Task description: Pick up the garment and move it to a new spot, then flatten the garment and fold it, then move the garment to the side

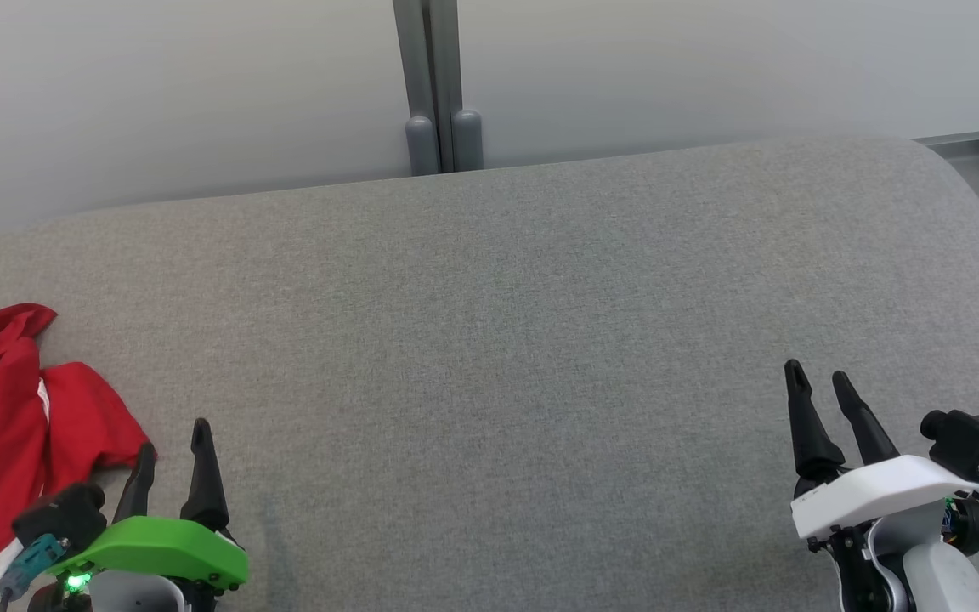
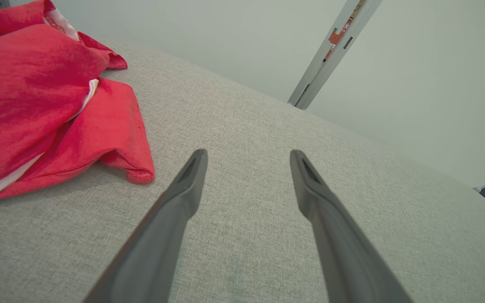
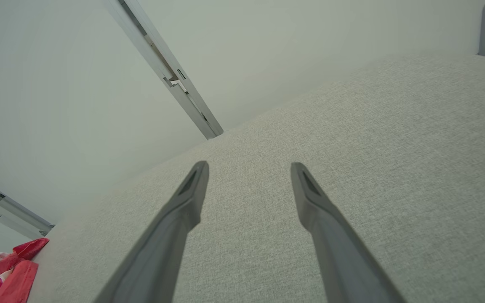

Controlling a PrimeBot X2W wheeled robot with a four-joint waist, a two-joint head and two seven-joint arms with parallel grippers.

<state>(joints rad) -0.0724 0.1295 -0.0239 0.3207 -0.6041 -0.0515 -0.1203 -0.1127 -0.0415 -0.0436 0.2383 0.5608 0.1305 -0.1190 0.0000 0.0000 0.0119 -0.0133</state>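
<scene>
Light is even and soft across all my views, bright without being harsh. It seems to come from overhead, though I cannot see a lamp. The grey fabric surface (image 1: 489, 340) shows its weave crisply in the head view, with no glare. A faint shadow lies beside my left hand (image 1: 173, 438), and a darker one sits under the fold of the red garment (image 2: 36, 105), whose colour looks oversaturated, almost pink. In both wrist views the wide lens tilts the wall post (image 3: 171, 75), and my fingers (image 2: 175, 219) blur toward the bottom edge.
</scene>
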